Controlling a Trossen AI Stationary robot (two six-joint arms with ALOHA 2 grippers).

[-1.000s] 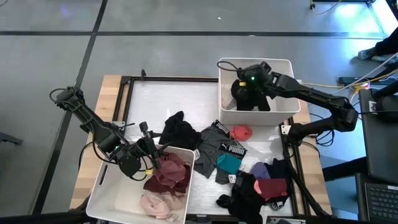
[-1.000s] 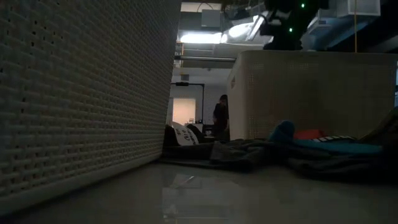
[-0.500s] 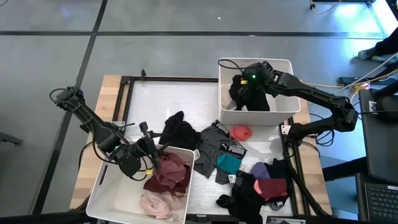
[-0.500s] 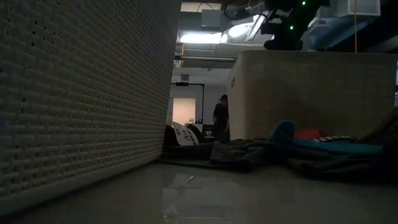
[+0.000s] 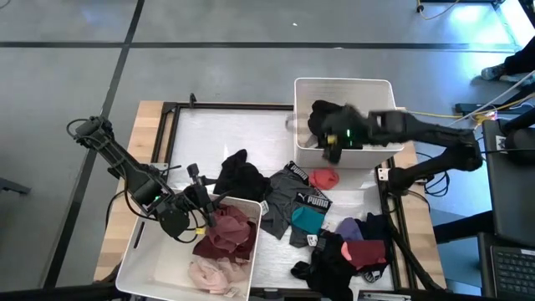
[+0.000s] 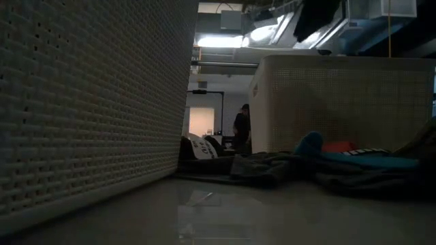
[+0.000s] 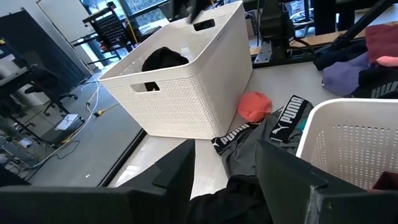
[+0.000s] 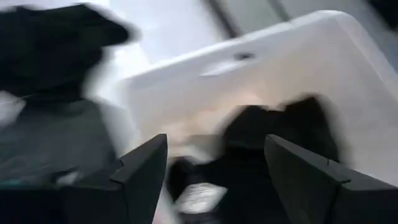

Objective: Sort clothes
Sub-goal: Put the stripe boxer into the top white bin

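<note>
The clothes lie in a loose heap on the table's right half: a black garment, a grey printed one, a red one, a teal one, purple and maroon ones. More black clothes rest in the far white bin. Maroon and pink ones fill the near left bin. My right gripper hangs open above the far bin's near wall, with nothing between its fingers. My left gripper stands open over the near bin's far rim, holding nothing.
The far bin's tall perforated wall and the near bin's wall frame a narrow lane across the table. Bare table lies at the far left. A person stands in the room beyond the table.
My right gripper has risen out of the far bin and swung toward the table's near edge, fast enough to blur. The black clothes that it was over have stayed in that bin.
</note>
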